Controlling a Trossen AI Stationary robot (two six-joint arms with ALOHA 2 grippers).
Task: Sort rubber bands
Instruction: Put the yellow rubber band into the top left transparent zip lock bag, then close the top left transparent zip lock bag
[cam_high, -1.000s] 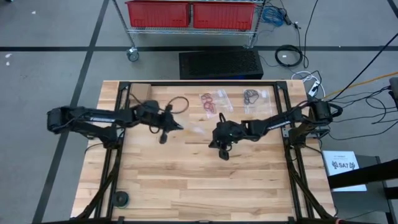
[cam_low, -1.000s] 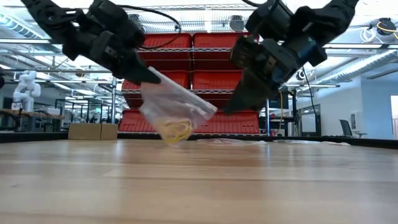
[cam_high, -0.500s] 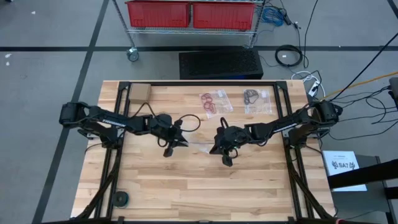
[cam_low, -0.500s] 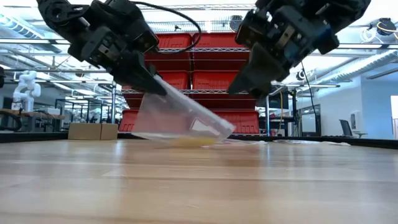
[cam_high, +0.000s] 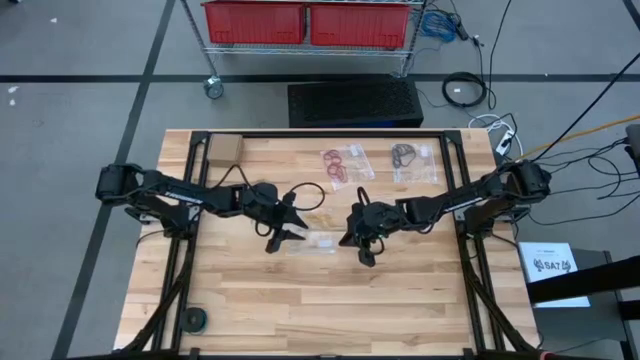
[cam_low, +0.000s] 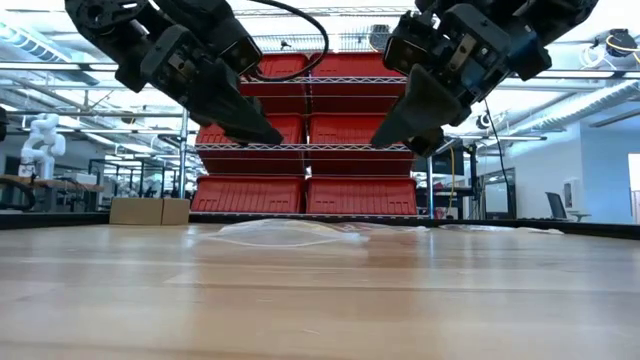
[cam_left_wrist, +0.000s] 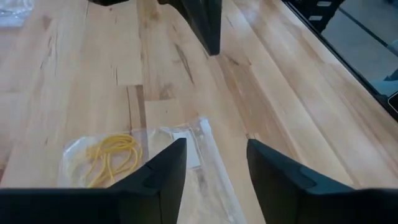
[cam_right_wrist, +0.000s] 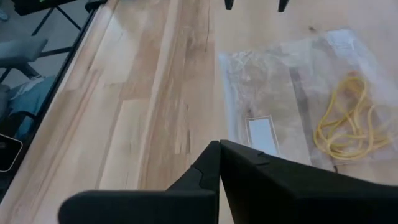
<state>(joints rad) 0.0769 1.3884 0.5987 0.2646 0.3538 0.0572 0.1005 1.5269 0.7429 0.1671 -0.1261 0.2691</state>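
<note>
The right gripper (cam_right_wrist: 219, 149) fills the bottom of the frame, its dark jaws pressed together into one point at the lower centre. Beyond it lies the wooden worktop (cam_right_wrist: 143, 93), its planks running up the frame. A clear bag (cam_right_wrist: 292, 102) lies flat on the wood at the right, with a white label (cam_right_wrist: 262, 134) near its lower edge. Inside the bag, toward the right edge of the frame, is a tangle of yellow bands (cam_right_wrist: 348, 124). Two dark finger tips (cam_right_wrist: 229, 4) show at the top edge. At the far left, floor shows past the worktop's edge.
</note>
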